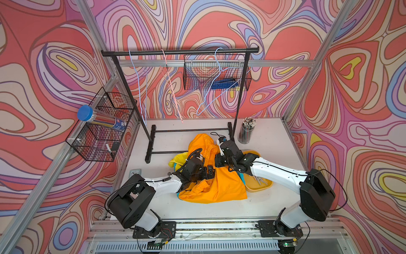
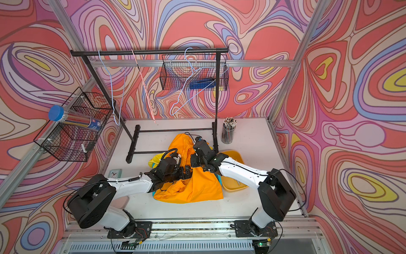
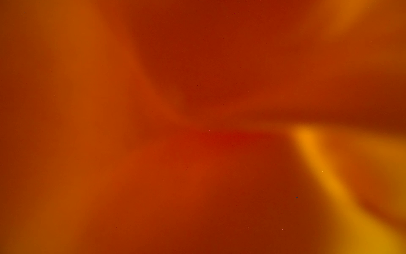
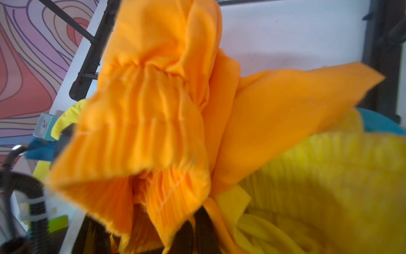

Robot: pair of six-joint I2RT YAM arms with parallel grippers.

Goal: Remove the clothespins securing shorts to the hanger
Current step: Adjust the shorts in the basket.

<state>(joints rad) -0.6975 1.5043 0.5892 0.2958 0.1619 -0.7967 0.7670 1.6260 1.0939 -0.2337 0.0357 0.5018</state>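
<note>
Orange shorts (image 3: 197, 132) smother the left wrist lens; nothing is sharp. Right wrist: the right hand (image 4: 194, 220) is clenched on their gathered waistband, probably to raise it off the yellow shorts (image 4: 329, 176) and expose clothespins; none shows. In a top view the left hand (image 1: 209, 172) hangs released over the heap at the middle of the bench (image 1: 263, 132).

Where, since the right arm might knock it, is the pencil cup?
In both top views, the pencil cup stands far right, beside the rack's right post, beyond the yellow tray.
</note>
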